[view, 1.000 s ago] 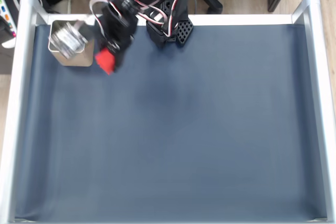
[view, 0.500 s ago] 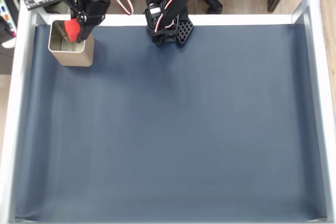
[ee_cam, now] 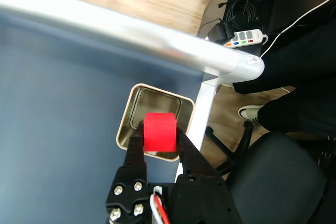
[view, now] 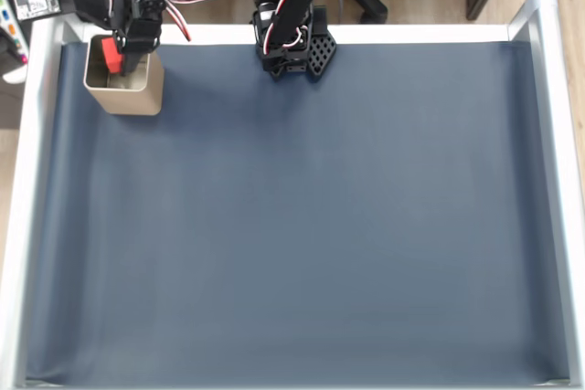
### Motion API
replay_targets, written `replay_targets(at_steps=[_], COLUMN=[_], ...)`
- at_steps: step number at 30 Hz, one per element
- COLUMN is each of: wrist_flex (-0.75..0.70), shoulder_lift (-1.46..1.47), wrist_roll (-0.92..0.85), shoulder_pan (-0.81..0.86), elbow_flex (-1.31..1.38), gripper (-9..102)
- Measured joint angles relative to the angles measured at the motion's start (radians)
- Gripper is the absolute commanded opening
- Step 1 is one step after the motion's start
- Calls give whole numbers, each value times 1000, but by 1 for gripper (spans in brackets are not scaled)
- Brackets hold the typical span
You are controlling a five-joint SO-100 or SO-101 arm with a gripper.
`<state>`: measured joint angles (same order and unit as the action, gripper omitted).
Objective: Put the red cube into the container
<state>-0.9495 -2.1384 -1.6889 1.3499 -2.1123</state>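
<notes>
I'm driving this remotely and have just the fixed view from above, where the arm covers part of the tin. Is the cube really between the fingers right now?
Observer: Yes. In the wrist view the gripper is shut on the red cube, one finger on each side.
Operator: Is the cube over the opening?
Observer: The wrist view shows the cube within the container's opening; the interior is visible around it.
Operator: Anything already in the tin?
Observer: The bottom visible in the wrist view looks bare metal.
</notes>
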Motion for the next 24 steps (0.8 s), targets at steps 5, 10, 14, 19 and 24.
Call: replay_targets(at_steps=[5,10,14,19,24], wrist_flex=[40,58,58,58,78], shoulder_lift=[21,21,21,21,21], wrist_roll=[38,52,54,69,78], shoulder_pan=[0,0,0,0,0], elbow_flex=[0,0,0,-6,-28], gripper=[5,10,18,24,27])
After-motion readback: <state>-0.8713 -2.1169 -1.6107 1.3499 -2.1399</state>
